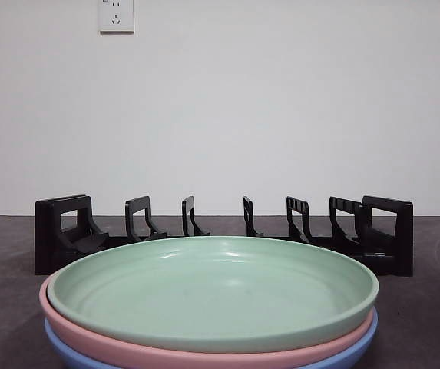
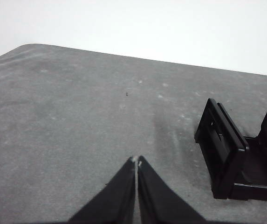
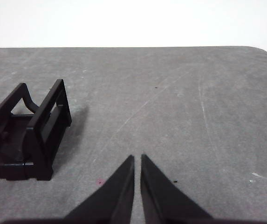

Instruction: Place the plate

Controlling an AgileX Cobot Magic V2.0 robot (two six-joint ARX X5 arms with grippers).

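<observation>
A green plate (image 1: 212,288) lies on top of a pink plate (image 1: 127,350), which rests on a blue plate (image 1: 81,357), stacked near the front of the table. Behind the stack stands a black plate rack (image 1: 223,231) with several upright dividers. One end of the rack (image 2: 238,156) shows in the left wrist view, beside my left gripper (image 2: 136,161), which is shut and holds nothing. The rack's other end (image 3: 28,135) shows in the right wrist view, beside my right gripper (image 3: 137,157), also shut and empty. Neither gripper appears in the front view.
The grey table (image 2: 77,116) spreads out past both rack ends. A white wall (image 1: 220,115) with two sockets (image 1: 117,15) stands behind the table.
</observation>
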